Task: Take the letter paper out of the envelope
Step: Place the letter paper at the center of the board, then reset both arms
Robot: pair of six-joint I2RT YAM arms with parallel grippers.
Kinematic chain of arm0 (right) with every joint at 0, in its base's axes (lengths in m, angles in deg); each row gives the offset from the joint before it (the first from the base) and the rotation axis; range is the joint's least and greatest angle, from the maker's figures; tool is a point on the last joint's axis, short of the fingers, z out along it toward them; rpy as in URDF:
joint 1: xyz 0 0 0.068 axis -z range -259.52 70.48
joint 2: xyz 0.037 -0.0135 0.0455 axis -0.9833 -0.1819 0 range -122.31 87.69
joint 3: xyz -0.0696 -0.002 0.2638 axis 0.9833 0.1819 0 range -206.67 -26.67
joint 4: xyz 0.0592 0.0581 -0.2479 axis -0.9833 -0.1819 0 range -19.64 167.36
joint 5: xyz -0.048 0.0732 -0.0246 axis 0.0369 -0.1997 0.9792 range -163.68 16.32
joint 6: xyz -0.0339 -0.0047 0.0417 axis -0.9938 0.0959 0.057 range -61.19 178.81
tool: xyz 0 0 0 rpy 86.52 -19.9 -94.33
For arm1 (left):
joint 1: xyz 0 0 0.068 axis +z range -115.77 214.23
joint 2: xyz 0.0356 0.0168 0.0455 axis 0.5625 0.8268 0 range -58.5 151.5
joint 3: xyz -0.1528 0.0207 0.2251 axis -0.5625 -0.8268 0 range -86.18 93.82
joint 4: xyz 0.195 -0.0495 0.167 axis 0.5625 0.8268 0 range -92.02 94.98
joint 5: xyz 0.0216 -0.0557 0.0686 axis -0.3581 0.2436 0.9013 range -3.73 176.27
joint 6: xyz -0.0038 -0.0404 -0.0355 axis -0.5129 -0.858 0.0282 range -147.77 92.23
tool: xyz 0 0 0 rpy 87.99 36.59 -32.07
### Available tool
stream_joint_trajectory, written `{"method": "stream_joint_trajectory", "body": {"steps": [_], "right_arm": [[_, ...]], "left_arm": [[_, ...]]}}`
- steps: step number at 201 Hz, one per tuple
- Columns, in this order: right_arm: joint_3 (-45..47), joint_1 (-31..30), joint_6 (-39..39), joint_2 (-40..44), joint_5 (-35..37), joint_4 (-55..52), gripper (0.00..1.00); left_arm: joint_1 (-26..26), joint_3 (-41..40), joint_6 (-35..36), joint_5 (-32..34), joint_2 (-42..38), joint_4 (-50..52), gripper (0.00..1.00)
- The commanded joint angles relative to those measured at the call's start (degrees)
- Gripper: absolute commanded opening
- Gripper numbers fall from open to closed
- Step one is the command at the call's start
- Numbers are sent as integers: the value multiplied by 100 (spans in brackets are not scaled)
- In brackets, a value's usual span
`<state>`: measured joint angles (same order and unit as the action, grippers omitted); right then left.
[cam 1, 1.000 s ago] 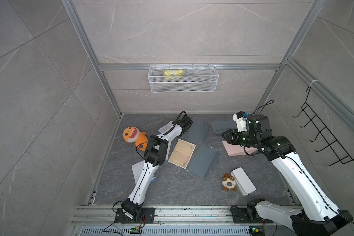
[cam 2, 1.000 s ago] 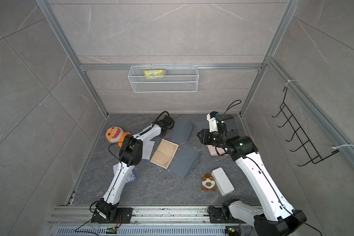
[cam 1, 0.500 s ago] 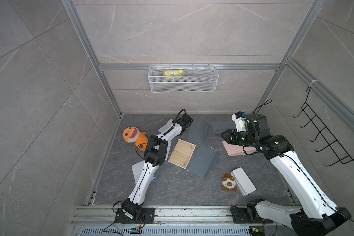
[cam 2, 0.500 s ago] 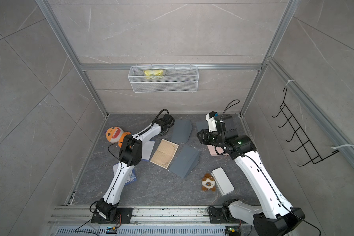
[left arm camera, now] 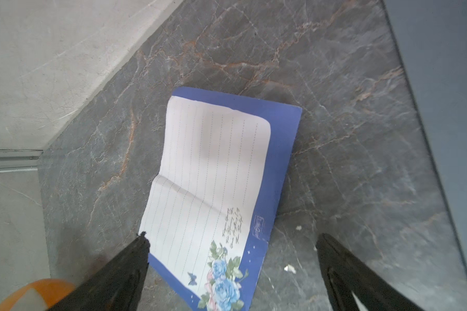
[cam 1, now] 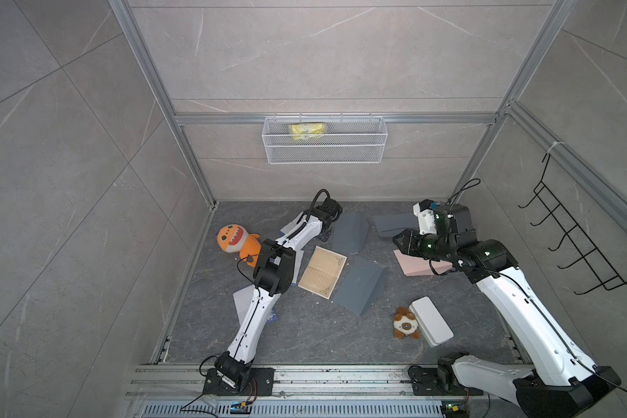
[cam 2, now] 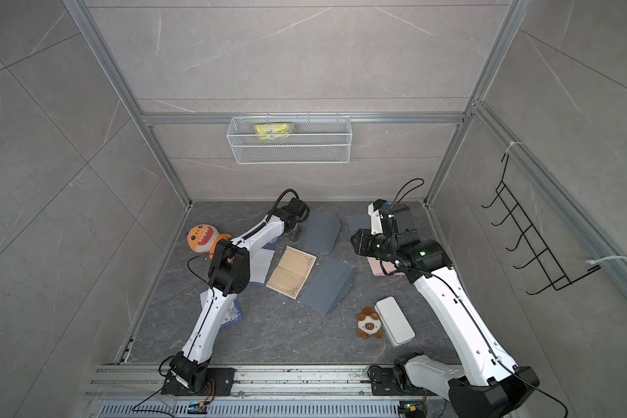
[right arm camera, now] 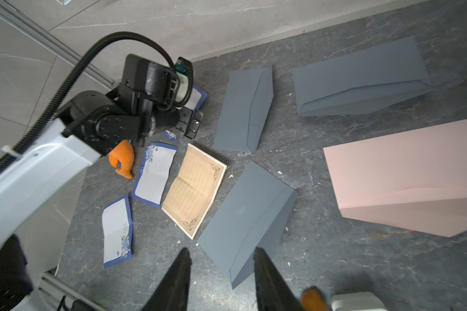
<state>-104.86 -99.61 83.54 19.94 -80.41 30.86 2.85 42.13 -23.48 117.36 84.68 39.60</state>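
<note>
A blue-bordered letter paper (left arm camera: 213,172) with a flower print lies flat and unfolded on the dark floor. My left gripper (left arm camera: 232,239) hangs open just above its near end, fingers wide on either side and holding nothing. In a top view this gripper (cam 1: 324,235) is at the back, beside a grey envelope (cam 1: 350,228). My right gripper (right arm camera: 221,251) is open and empty, raised over the floor. It (cam 1: 399,240) hovers above a pink envelope (cam 1: 413,266) with its flap raised. Two more grey envelopes (right arm camera: 248,215) (right arm camera: 361,78) lie open nearby.
A tan letter paper (cam 1: 323,271) and two more blue-bordered sheets (right arm camera: 154,175) (right arm camera: 117,231) lie mid-left. An orange plush (cam 1: 236,240) sits at the left wall. A brown plush (cam 1: 406,324) and a white box (cam 1: 431,320) are front right. A wire basket (cam 1: 324,139) hangs on the back wall.
My left gripper has opened wide and let the blue-bordered paper lie on the floor. My right gripper's jaws have spread a little; that arm shifted slightly.
</note>
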Motion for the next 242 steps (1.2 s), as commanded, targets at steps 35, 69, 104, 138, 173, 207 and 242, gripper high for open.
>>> {"method": "stream_joint_trajectory", "body": {"steps": [35,69,104,138,173,207,242], "right_arm": [[39,-29,347,64,1281,272,79],[57,-29,269,-8,1868,494,100],[219,-22,-83,-129,2212,801,100],[531,-8,-141,-310,3006,1064,100],[1964,352,-617,211,2824,2848,100],[3584,354,-1433,509,3326,4855,100],[5043,357,-2181,392,3353,7099,100]], "left_arm": [[33,-1065,-1371,-915,-2510,-194,100],[490,-2513,-2405,-1956,-4059,-600,100],[1255,-4012,-2744,-2658,-5601,-941,100],[1460,-4708,-2773,-1206,-6615,-446,100],[1575,-6182,-2455,189,-7552,-1127,100],[1973,-8138,-1651,400,-8348,-2985,100],[2510,-9286,-1157,-487,-8203,-4147,100]]}}
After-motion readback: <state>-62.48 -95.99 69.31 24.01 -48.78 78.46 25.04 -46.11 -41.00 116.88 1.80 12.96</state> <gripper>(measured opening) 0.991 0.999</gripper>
